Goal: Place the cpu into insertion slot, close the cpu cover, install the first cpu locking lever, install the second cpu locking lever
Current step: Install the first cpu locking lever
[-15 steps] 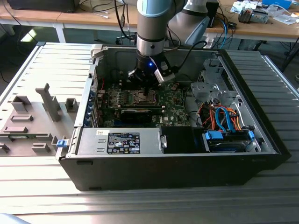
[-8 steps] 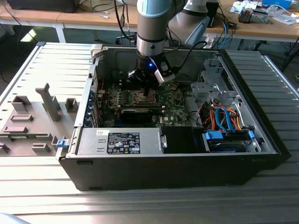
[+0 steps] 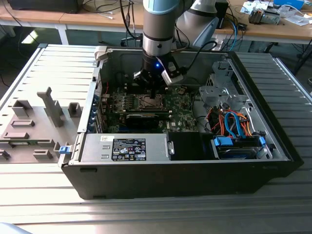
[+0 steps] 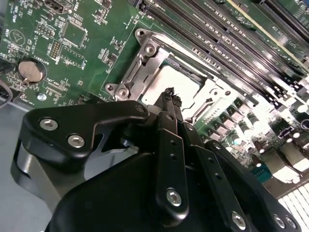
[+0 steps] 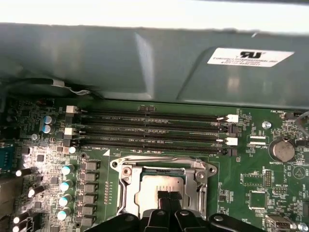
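My gripper (image 3: 154, 90) hangs straight down inside the open computer case, its tip just over the insertion slot (image 3: 148, 101) on the green motherboard. In both wrist views the black fingers meet at a point with nothing between them, so the gripper (image 4: 169, 94) (image 5: 168, 195) is shut. The cpu (image 4: 176, 79) (image 5: 157, 186) lies flat in the slot, silvery top showing. The cpu cover (image 4: 137, 72) (image 5: 126, 186) lies down around it, framing it through its window. The slot's contact field is hidden under the cpu. I cannot tell how the locking levers stand.
Long memory slots (image 5: 149, 130) run beside the socket, with a coin battery (image 5: 282, 150) and capacitors (image 5: 65, 186) nearby. The case wall (image 5: 145, 63) rises behind. A power supply (image 3: 124, 146) and a drive cage with blue cables (image 3: 236, 126) fill the case front. Grey fixtures (image 3: 34, 126) stand outside on the exterior view's left.
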`<state>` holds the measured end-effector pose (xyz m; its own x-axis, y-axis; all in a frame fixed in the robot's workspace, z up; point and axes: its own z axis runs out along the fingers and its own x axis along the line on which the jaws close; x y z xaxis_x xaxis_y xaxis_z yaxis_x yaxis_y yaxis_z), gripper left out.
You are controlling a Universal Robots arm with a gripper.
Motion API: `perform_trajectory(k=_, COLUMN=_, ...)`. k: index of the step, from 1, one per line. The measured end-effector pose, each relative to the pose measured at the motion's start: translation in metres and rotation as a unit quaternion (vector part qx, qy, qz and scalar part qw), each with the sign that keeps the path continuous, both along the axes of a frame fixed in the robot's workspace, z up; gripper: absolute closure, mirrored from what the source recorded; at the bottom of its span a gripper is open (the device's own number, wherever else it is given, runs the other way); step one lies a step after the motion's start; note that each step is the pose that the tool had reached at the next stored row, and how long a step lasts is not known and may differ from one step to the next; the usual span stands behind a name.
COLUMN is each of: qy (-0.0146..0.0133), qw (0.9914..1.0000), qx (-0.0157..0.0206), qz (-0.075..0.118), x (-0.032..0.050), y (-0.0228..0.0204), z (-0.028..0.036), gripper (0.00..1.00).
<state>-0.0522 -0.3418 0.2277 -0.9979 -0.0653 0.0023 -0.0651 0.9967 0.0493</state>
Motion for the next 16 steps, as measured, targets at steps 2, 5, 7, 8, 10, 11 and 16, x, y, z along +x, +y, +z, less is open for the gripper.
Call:
perform_trajectory(k=2, qy=0.0000, qw=1.00000, qx=0.0000, qz=0.000, x=0.0000, y=0.0000, z=0.0035, gripper=0.89)
perform_trajectory(k=5, qy=0.0000, qw=1.00000, qx=0.0000, qz=0.000, x=0.0000, y=0.0000, z=0.0092, gripper=0.89)
perform_trajectory(k=7, qy=0.0000, qw=1.00000, qx=0.0000, qz=0.000, x=0.0000, y=0.0000, z=0.0131, gripper=0.89)
perform_trajectory(k=8, qy=0.0000, qw=1.00000, qx=0.0000, qz=0.000, x=0.0000, y=0.0000, z=0.0160, gripper=0.89)
perform_trajectory(k=10, qy=0.0000, qw=1.00000, qx=0.0000, qz=0.000, x=0.0000, y=0.0000, z=0.0206, gripper=0.89)
perform_trajectory(k=11, qy=0.0000, qw=1.00000, qx=0.0000, qz=0.000, x=0.0000, y=0.0000, z=0.0221, gripper=0.89)
perform_trajectory(k=16, qy=0.0000, qw=1.00000, qx=0.0000, qz=0.000, x=0.0000, y=0.0000, z=0.0307, gripper=0.89)
